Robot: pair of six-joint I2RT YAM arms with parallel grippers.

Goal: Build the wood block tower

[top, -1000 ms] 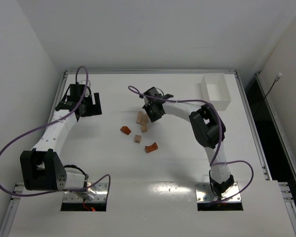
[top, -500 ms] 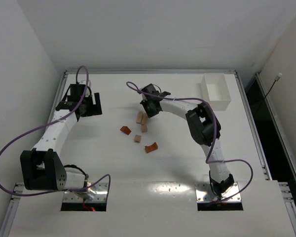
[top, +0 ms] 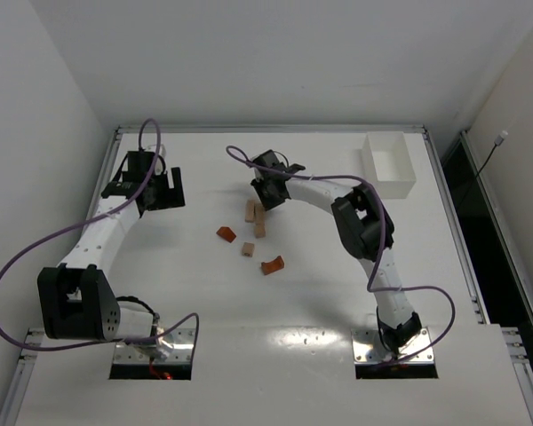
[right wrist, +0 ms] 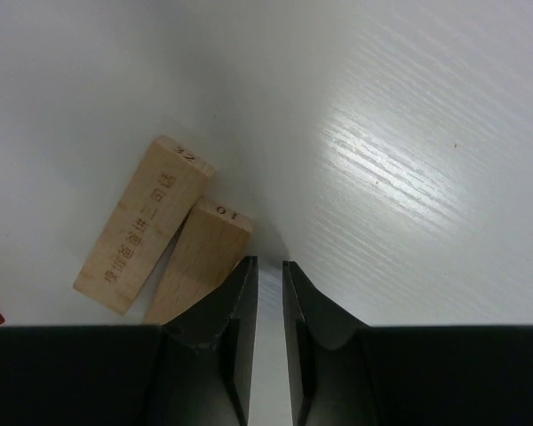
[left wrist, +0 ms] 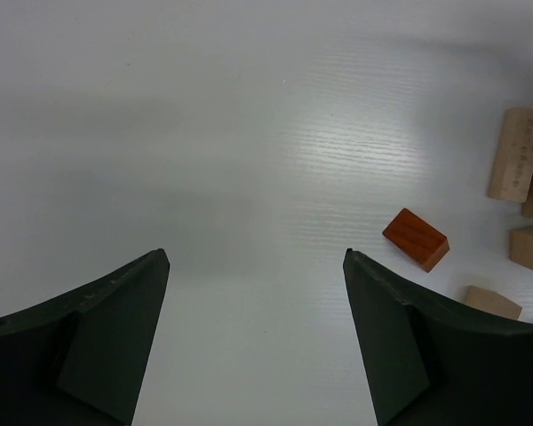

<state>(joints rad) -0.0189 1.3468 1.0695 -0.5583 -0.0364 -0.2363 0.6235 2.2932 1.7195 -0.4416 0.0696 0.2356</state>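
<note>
No tower stands yet: the blocks all lie flat and single in the middle of the table, the arch nearest, the red block at the left of the group, none on another. My right fingers are barely parted, a thin slit with nothing in it, and they sit at the far end of the group, right beside two tan bars. The first bar and the second bar lie on their broad faces, side by side and touching near one end, fanned slightly apart. Seen from above, their long axes run roughly near to far, a little off parallel. One finger overlaps the second bar's end in my wrist view; I cannot tell whether it touches. My left fingers are spread wide and empty, well to the left of the blocks. I judge the main danger is going down with a slit this narrow, since it would not straddle a bar and would shove it into its neighbour. Because the bars touch, a finger may also fail to slip between them, or I may pinch both. A grip across the long axis and off centre could let the bar swing and land crooked.
</note>
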